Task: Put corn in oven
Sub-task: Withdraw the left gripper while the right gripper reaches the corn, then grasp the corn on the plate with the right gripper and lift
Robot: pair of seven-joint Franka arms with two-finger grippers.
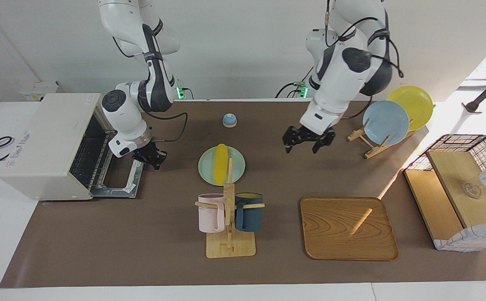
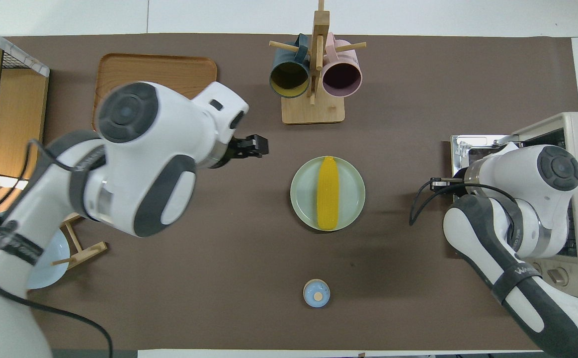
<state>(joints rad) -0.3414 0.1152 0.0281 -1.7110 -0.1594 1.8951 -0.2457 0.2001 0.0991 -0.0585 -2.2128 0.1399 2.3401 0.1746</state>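
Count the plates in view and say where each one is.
3. A green plate lies mid-table with the corn on it. A blue plate and a yellow plate stand in the rack toward the left arm's end. None seem hidden.

The corn [image 1: 220, 163] lies on a pale green plate [image 1: 236, 159]. The oven [image 1: 54, 144] stands open, its door down. The right gripper [image 1: 151, 157], fingertips together, hangs above that door's edge; the left gripper [image 1: 306, 142], fingers spread, hangs empty over bare table.
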